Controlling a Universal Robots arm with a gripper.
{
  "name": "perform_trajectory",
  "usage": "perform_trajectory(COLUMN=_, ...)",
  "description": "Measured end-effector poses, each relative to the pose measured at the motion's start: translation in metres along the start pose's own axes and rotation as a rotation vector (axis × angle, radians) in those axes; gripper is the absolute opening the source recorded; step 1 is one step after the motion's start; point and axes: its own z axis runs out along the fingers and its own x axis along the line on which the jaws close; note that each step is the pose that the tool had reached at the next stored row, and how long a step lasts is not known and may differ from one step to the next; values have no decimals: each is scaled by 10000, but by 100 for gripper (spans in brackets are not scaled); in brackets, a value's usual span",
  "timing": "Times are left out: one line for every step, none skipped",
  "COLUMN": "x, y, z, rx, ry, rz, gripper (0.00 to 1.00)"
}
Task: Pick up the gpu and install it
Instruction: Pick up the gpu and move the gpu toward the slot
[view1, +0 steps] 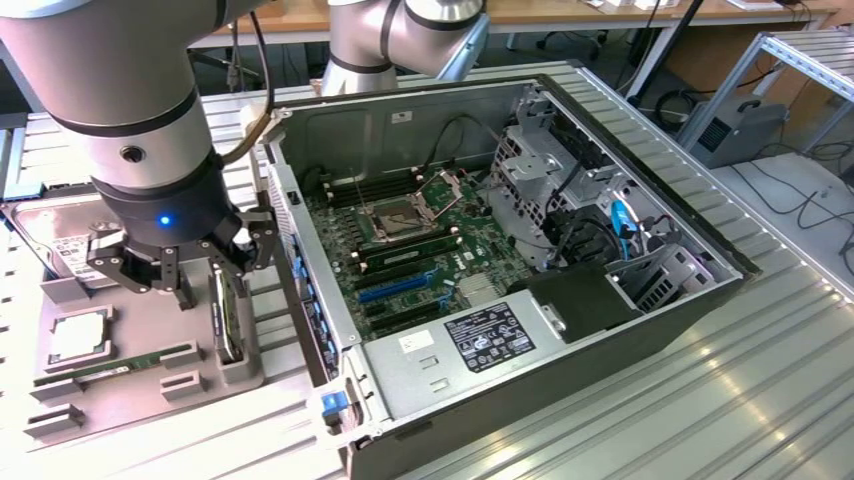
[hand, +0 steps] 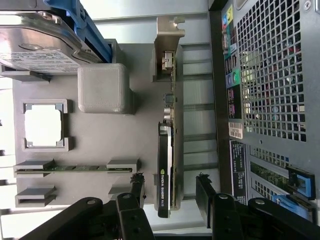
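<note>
The gpu (view1: 230, 318) stands on its long edge in a slot of the grey holder tray (view1: 134, 395), just outside the open computer case. In the wrist view the gpu (hand: 165, 165) is a thin black card with a silver bracket (hand: 167, 47) at its far end. My gripper (view1: 200, 285) hangs right over the card, open. In the wrist view my gripper (hand: 170, 184) has one finger on each side of the card's near end, with a gap on both sides. Nothing is held.
The tray also carries a hard drive (hand: 35, 50), a processor (hand: 44, 125) and a green RAM stick (hand: 75, 169). The open case (view1: 667, 300) lies to the exterior view's right, its motherboard (view1: 400, 250) exposed, and its perforated rear wall (hand: 270, 75) is close beside the card.
</note>
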Motion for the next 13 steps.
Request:
perform_trajectory(x=0, y=0, z=2, rx=-1, ry=-1, rz=0, gripper=54)
perform_trajectory(x=0, y=0, z=5, rx=-1, ry=-2, rz=0, gripper=54)
perform_trajectory(x=0, y=0, z=6, rx=-1, ry=-1, rz=0, gripper=54)
perform_trajectory(x=0, y=0, z=8, rx=-2, ry=-2, rz=0, gripper=54)
perform_trajectory(x=0, y=0, z=10, rx=-2, ry=-2, rz=0, gripper=54)
perform_trajectory(x=0, y=0, z=12, rx=-1, ry=-2, rz=0, gripper=54)
perform_trajectory(x=0, y=0, z=14, rx=-2, ry=-2, rz=0, gripper=54)
perform_trajectory(x=0, y=0, z=15, rx=-2, ry=-2, rz=0, gripper=54)
perform_trajectory(x=0, y=0, z=17, rx=-1, ry=-2, rz=0, gripper=54)
perform_trajectory(x=1, y=0, z=18, rx=-2, ry=-2, rz=0, gripper=54)
perform_trajectory(x=1, y=0, z=19, rx=-2, ry=-2, rz=0, gripper=54)
perform_trajectory(x=1, y=0, z=22, rx=-2, ry=-1, rz=0, gripper=54)
perform_trajectory(x=1, y=0, z=24, rx=-2, ry=-2, rz=0, gripper=54)
